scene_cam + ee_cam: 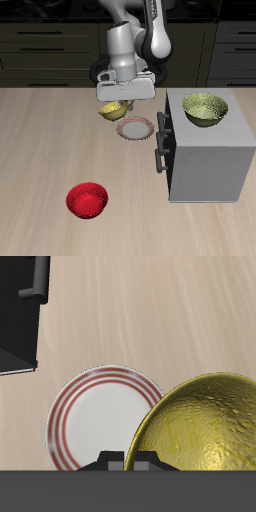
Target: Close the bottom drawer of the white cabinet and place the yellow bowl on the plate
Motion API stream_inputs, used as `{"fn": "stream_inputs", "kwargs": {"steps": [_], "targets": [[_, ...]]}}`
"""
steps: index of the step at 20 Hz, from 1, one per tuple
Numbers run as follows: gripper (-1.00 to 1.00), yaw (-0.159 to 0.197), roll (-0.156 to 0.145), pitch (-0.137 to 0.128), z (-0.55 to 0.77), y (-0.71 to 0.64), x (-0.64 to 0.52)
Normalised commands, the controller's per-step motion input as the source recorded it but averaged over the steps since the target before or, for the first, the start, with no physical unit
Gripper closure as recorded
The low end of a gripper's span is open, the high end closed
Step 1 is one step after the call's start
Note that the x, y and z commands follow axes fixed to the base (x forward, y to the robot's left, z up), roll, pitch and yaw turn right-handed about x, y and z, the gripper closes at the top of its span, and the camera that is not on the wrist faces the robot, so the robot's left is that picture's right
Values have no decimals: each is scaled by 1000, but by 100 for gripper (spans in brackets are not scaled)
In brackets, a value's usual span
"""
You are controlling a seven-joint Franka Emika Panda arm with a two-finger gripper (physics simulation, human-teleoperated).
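Observation:
My gripper [118, 103] is shut on the rim of the glossy yellow bowl [113, 111], which hangs above the table just beside the plate [136, 129]. In the wrist view the yellow bowl [205, 426] overlaps the edge of the striped plate [95, 416], close under the gripper [130, 462]. The white cabinet [210, 155] stands next to the plate, with dark bar handles on its front. The bottom drawer [160, 156] looks flush with the cabinet front; no drawer sticks out.
A wider, paler greenish-yellow bowl [205, 108] rests on the cabinet's top. A red bowl [87, 200] sits nearer the table's front edge. The cabinet's dark face [15, 316] and a handle [38, 276] show in the wrist view.

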Motion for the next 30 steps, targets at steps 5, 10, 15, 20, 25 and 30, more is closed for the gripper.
{"fn": "stream_inputs", "kwargs": {"steps": [5,10,15,20,25,30], "targets": [[100,-11,73,18,-21,342,-166],[100,13,49,5,-3,214,-2],[100,37,31,-38,108,79,66],[100,21,21,-11,25,-47,128],[100,18,9,51,-264,-29,174],[100,3,18,85,-307,68,9]]}}
